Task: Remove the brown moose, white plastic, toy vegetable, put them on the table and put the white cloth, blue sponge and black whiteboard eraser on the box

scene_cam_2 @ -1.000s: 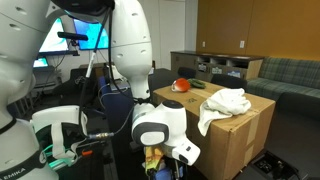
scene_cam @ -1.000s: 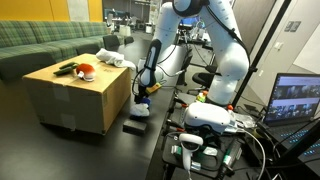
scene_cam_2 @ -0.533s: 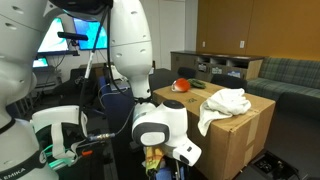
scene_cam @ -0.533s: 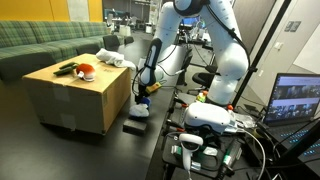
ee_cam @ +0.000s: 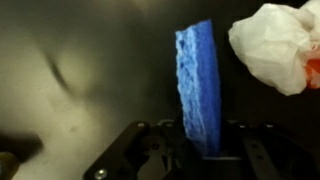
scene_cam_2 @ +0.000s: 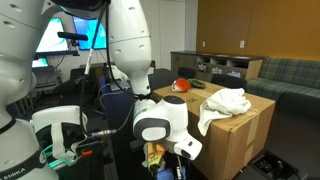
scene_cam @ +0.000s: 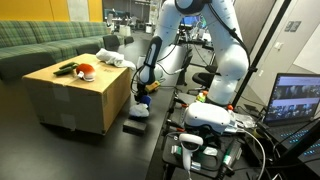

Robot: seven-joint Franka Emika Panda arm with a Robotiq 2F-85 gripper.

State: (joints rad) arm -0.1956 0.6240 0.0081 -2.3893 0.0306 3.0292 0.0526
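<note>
— What differs from a second ago?

— Very little; in an exterior view the arm's round white wrist housing [scene_cam_2: 155, 128] now sits a shade higher.

— When does that happen?

— Within the last half second; the two earlier pictures nearly match each other.

— And the gripper [ee_cam: 203, 150]?

— It is clamped on the blue sponge [ee_cam: 198, 85], so both ride along with the wrist; in an exterior view the shift at the gripper [scene_cam: 141, 95] is too small to make out.

— Toward which edge of the table [scene_cam: 110, 146]?

— I cannot tell.
</note>
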